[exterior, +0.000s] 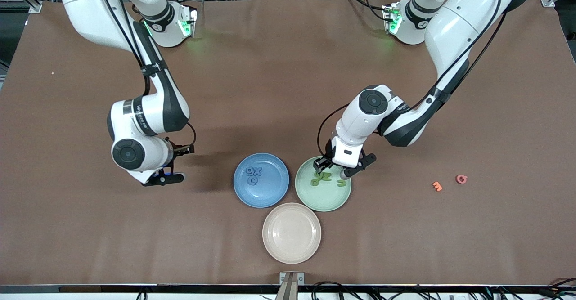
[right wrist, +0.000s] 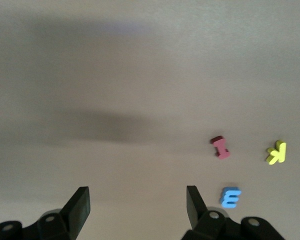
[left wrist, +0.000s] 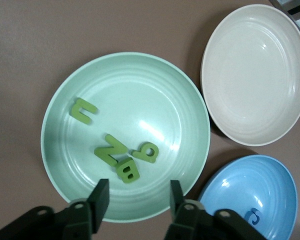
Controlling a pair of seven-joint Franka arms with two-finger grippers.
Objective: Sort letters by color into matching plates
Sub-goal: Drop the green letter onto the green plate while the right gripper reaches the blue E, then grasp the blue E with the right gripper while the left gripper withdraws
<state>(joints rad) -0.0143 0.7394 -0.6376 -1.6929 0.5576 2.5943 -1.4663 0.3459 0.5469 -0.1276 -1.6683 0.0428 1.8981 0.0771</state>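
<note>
Front view. Three round matte plates sit clustered on the brown tabletop (exterior: 288, 88): the blue plate (exterior: 261, 194) holds three blue letters (exterior: 254, 174), the pale green plate (exterior: 323, 199) holds green letters (exterior: 325, 178), and the beige-pink plate (exterior: 291, 232), nearest the camera, holds nothing. Your left pincer (exterior: 335, 168) hangs over the green plate's rim on the robots' side. An orange letter (exterior: 437, 185) and a pink-red letter (exterior: 461, 179) lie loose toward the left arm's end of the tabletop. Your right pincer (exterior: 168, 174) hovers over bare tabletop toward the right arm's end, well apart from the blue plate.

Left wrist view. The left pincer (left wrist: 136, 200) is partly open with nothing between its fingers. Below it four green letters (left wrist: 115, 152) rest inside the green plate (left wrist: 190, 100). The drop-off step looks finished here.

Right wrist view. The right pincer (right wrist: 136, 205) is spread and also empty. A small blue letter (right wrist: 230, 197) lies just beside one fingertip (right wrist: 194, 199); a dark red letter (right wrist: 221, 147) and a yellow letter (right wrist: 277, 152) lie near it.

Judgement: you're between picks. The right arm's likely next move is shifting over the blue letter and descending squarely, since it is small and flat. The left arm needs to lift clear and reach for the orange and pink-red pieces.
</note>
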